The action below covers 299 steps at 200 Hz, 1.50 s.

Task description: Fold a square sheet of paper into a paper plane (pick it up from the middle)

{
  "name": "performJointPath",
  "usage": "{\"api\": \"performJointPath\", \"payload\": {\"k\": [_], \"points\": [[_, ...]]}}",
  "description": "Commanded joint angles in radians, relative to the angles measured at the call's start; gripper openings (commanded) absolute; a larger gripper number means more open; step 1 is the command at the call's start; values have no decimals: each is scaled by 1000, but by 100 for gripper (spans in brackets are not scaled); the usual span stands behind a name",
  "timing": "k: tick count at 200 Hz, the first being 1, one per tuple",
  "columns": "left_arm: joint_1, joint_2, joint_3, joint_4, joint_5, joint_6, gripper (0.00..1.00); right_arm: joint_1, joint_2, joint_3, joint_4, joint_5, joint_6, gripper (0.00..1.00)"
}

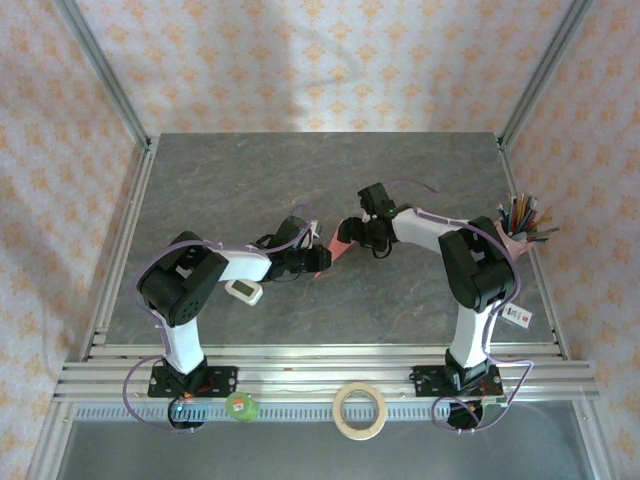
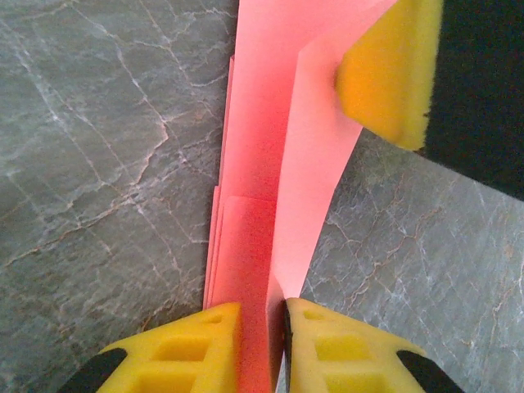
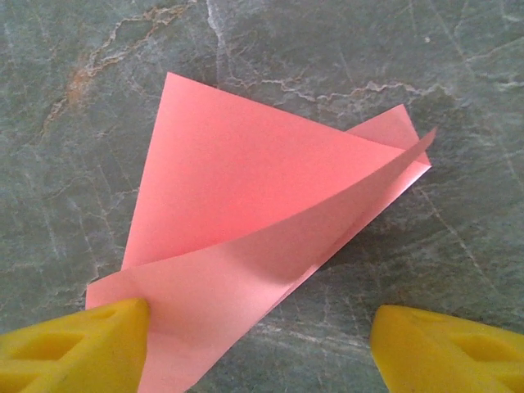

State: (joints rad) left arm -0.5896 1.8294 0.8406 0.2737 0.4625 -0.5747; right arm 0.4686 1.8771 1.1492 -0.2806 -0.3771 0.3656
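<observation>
1. The pink paper sheet lies partly folded near the middle of the grey stone table, between the two grippers.
2. The left gripper is closing on the near end of the sheet. Its two yellow foam pads sit close together with the paper upright between them.
3. One layer stands up as a curved flap, and the other layers lie flat on the table.
4. The right gripper stands wide open. One of its pads touches the edge of the raised flap, and the other is well apart from the sheet.
5. A small white gadget rests beside the left arm.
6. A roll of tape lies on the front rail.
</observation>
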Motion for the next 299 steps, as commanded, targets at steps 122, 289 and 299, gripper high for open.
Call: {"api": "performJointPath", "payload": {"k": [122,289,299], "points": [[37,13,-72,153,136,-117,15,-7,11,-1,27,-18,-134,77],[33,-90,-17,-49,0,-18,44,4,173,45,-32,96,-109,76],[28,-81,-4,-68,-7,8,45,4,177,46,-31,95,-108,76]]}}
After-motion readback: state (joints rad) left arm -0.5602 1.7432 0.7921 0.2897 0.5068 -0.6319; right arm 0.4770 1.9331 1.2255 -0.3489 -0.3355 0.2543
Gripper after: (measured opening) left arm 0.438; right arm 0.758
